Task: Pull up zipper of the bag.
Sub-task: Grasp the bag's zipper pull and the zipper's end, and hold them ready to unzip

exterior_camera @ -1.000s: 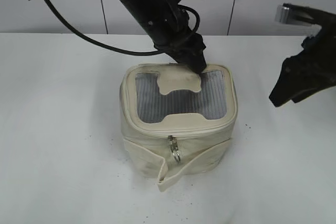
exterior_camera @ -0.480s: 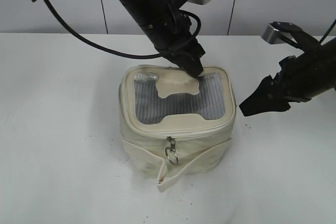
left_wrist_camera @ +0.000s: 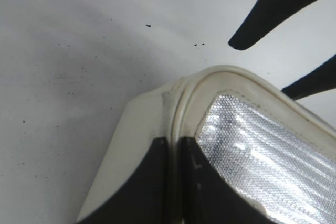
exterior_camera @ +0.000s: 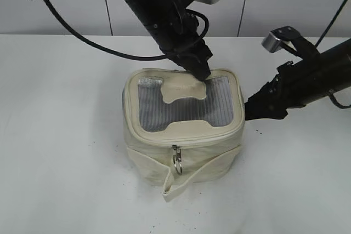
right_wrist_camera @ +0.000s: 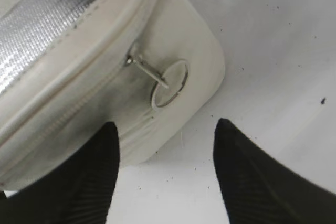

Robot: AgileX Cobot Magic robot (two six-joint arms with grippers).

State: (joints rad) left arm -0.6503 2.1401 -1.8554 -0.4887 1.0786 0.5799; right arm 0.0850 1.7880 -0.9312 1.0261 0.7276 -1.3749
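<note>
Cream bag [exterior_camera: 184, 127] sits mid-bench; its zipper [right_wrist_camera: 157, 80] pull hangs on the right corner, straight ahead of the wide-spread right tool [right_wrist_camera: 165, 169]. Left tool [left_wrist_camera: 173, 182] pinches the bag's rim.

Even bright light; mesh [left_wrist_camera: 262, 156] glare; wrist views soft

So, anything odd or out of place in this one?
Minor things only: black specks dot the white table, and the cream strap's loose end hangs free.
</note>
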